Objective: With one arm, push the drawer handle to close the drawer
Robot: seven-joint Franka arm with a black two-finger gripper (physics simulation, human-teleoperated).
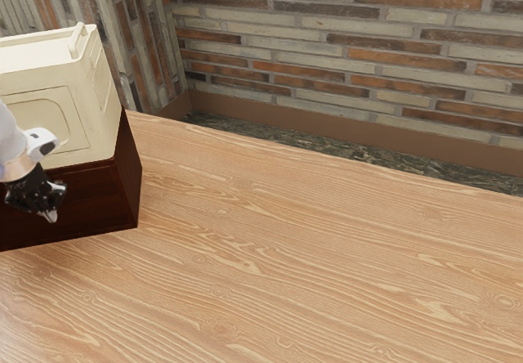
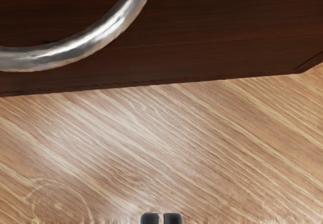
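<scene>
Although the step in hand is, as it seems, to bring the pincer [image 1: 51, 211] to the handle [image 2: 101, 35], the two are apart; this handle, a curved bar of bright metal, is on the dark wooden front [image 2: 202, 37], low over the table [image 1: 327, 265]. The pincer is before this front, with its two tips together and nothing clamped between them; such a narrow, firm end is suitable for pushing, so there is no need to spread it. It would be good to align it first with the middle of the handle, and then to press straight and slowly toward the cabinet [image 1: 129, 179]; a push from the side could make the drawer turn a little and stick, or the tips could slide from the round metal; how far the drawer stands out, one cannot tell.

Around this, the cream box [image 1: 57, 109] rests on top of the cabinet, which stands toward the table's far edge, at the exterior view's left; the white arm [image 1: 11, 144] passes in front of the box; beyond that edge is a brick wall [image 1: 351, 52].
</scene>
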